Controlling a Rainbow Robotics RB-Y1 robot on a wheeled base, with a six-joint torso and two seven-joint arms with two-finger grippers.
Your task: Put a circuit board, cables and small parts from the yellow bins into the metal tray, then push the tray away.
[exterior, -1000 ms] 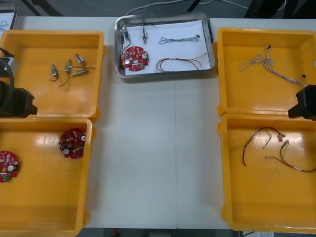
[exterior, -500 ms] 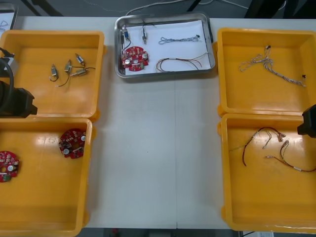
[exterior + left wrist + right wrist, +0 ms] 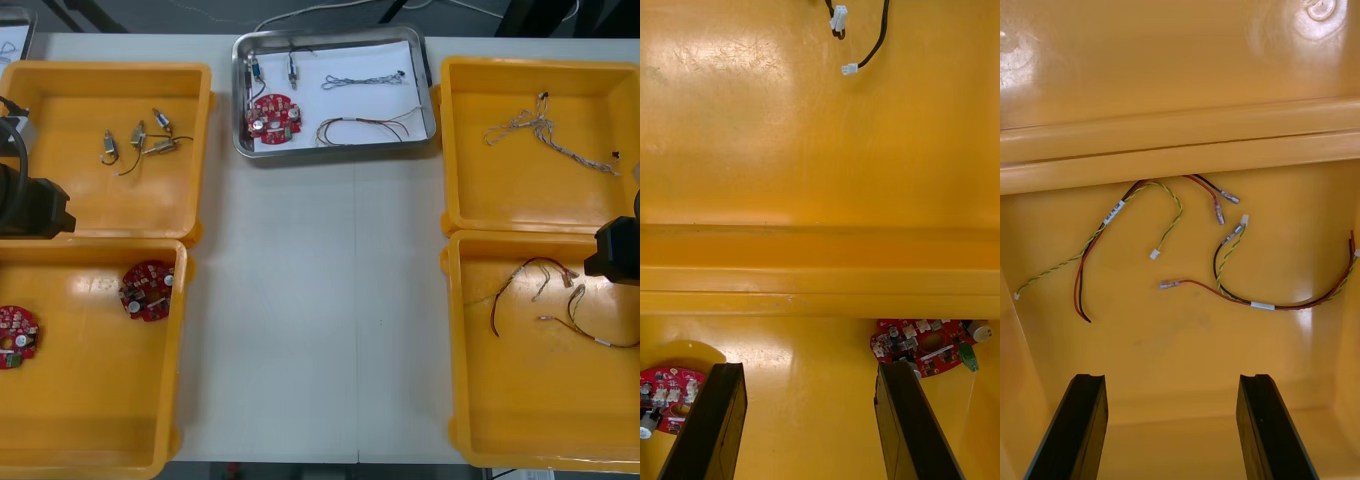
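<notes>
Right gripper [image 3: 1171,382] and left gripper [image 3: 811,367] above the side bins. My right gripper hangs with its fingers spread and nothing between them. It is over the near right yellow bin [image 3: 540,410], on whose floor lie loose red and yellow cables [image 3: 1261,305]. My left gripper, likewise spread and empty, hangs over the adjoining walls of the left yellow bins [image 3: 820,277], with spare circuit boards [image 3: 925,349] just beside its fingers. The metal tray [image 3: 431,95] lies at the table's far edge, between the far bins. It holds a loaded circuit board [image 3: 274,118], a blue and white cable [image 3: 360,81], a thin red and yellow cable [image 3: 365,128] and small metal parts [image 3: 292,70]. I judge the loading done. Hazards from here: the bin's cables lie near one another, though not tangled. Closing on one could drag its neighbour over the wall onto the table. A descent too near that wall could catch a finger on the rim and shift the bin. A careless reach toward the tray could knock its rim and spill the light cables.
</notes>
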